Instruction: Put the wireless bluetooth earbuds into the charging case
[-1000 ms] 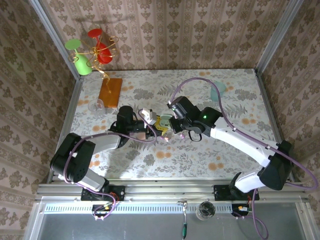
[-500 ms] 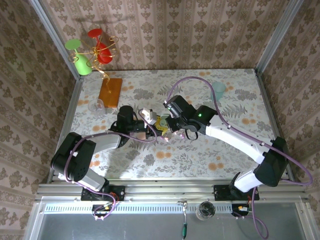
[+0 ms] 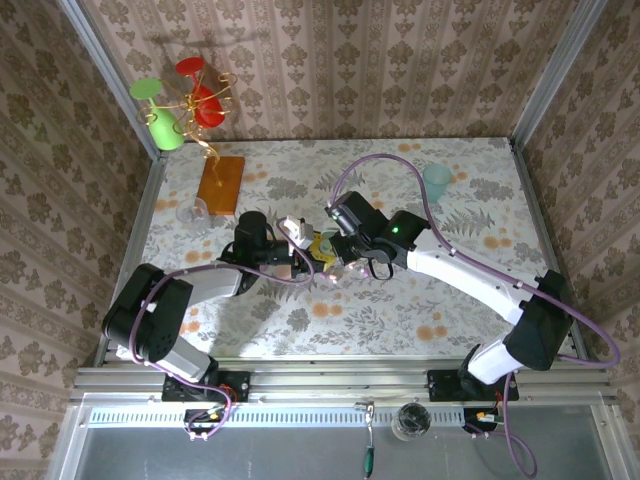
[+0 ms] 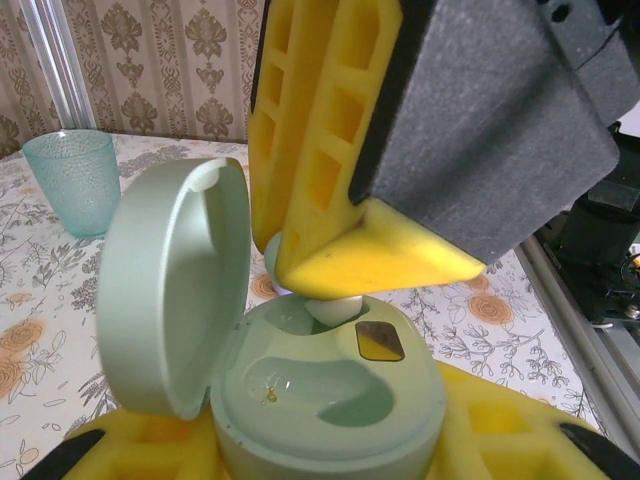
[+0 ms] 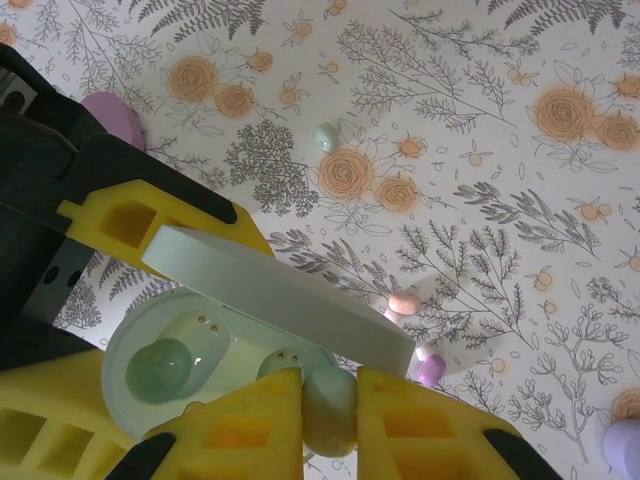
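In the left wrist view the mint charging case (image 4: pixel 330 400) stands upright with its round lid (image 4: pixel 175 300) swung open, and my left gripper (image 4: pixel 320 455) is shut on its base. My right gripper (image 5: pixel 330 425) is shut on a mint earbud (image 5: pixel 330 405) and holds it at the case's far well (image 4: pixel 335 312), touching its rim. The near well (image 4: pixel 320 385) is bare, with its contacts showing. From above, both grippers (image 3: pixel 300 252) (image 3: pixel 336 250) meet at mid-table. Loose pink (image 5: pixel 404 301), lilac (image 5: pixel 432 370) and mint (image 5: pixel 326 137) earbuds lie on the floral cloth.
A teal tumbler (image 3: pixel 436 180) stands at the back right. A wooden block (image 3: pixel 221 185), a small clear glass (image 3: pixel 190 212) and a wire stand with red and green cups (image 3: pixel 185 100) are at the back left. Lilac cases (image 5: pixel 112 115) (image 5: pixel 625 445) lie nearby.
My right arm has swung slightly left, and its gripper has carried the mint earbud onto the open case. The left arm and the case have stayed put.
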Robot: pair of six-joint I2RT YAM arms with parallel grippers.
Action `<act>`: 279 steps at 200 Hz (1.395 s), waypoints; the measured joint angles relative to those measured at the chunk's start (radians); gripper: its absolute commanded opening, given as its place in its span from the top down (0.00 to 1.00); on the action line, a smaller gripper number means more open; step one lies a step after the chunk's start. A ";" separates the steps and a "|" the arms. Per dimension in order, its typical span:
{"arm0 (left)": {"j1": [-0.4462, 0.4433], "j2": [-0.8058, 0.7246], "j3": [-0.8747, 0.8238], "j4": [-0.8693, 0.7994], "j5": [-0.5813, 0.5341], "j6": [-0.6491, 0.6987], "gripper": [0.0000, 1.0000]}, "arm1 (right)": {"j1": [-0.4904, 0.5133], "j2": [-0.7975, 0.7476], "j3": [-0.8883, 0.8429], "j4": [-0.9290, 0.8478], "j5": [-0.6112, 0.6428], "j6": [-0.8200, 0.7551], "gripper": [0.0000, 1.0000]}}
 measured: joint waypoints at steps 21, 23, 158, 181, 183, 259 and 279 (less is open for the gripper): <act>0.000 0.000 0.000 0.009 0.000 -0.004 0.69 | 0.000 0.000 0.000 0.003 0.000 0.002 0.76; 0.000 0.000 0.000 0.010 0.000 -0.004 0.69 | 0.000 0.000 0.000 0.003 0.000 0.002 0.75; 0.000 0.023 0.001 0.071 0.017 -0.017 0.69 | 0.001 -0.031 -0.003 0.014 -0.030 0.032 0.68; 0.001 0.027 0.001 0.082 0.019 -0.022 0.69 | 0.002 -0.034 -0.003 0.015 -0.034 0.035 0.66; 0.002 0.027 0.001 0.083 0.019 -0.022 0.69 | 0.002 -0.034 -0.003 0.015 -0.034 0.035 0.65; 0.073 0.018 -0.023 0.148 0.022 -0.056 0.70 | -0.035 -0.219 -0.162 0.164 -0.035 0.112 0.42; 0.132 -0.014 -0.057 0.148 0.017 -0.064 0.70 | -0.114 -0.274 -0.246 0.243 -0.074 0.185 0.42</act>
